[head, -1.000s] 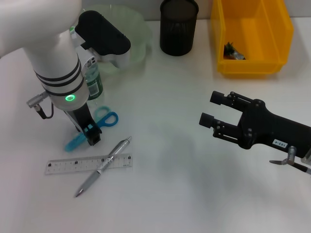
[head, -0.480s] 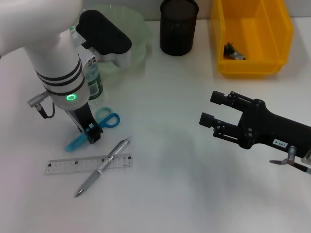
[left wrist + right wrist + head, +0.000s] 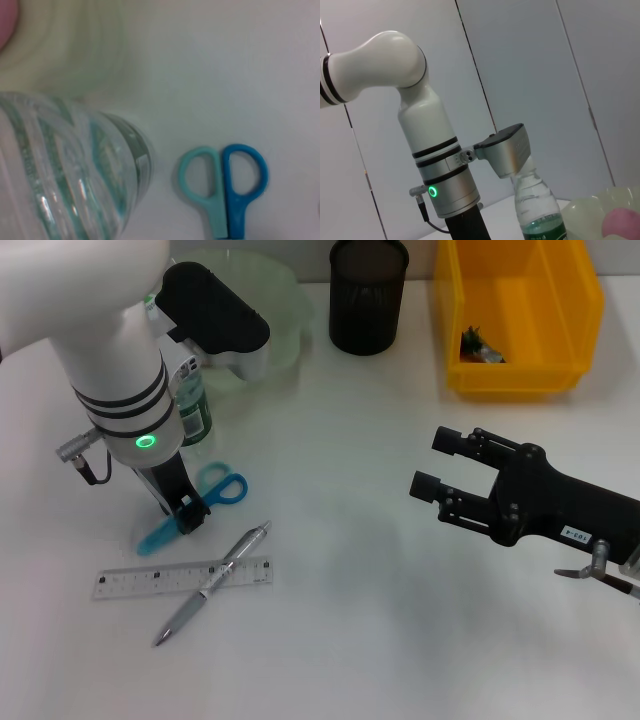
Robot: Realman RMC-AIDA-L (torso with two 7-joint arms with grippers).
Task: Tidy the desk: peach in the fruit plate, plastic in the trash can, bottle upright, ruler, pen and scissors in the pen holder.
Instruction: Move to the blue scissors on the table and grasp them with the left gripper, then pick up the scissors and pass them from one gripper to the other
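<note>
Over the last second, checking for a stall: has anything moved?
Barely. The left end effector remains down at the scissors, which shifted slightly with it. The ruler, pen, bottle and right end effector, open over the desk, stayed put.

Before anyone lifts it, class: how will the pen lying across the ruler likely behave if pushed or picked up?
The pen looks stiff with a rounded silvery barrel, so it may roll or slip, though its clip should limit rolling. It lies across the flat ruler, so pushing it could drag the ruler. It seems slim and probably light, needing a narrow grip.
</note>
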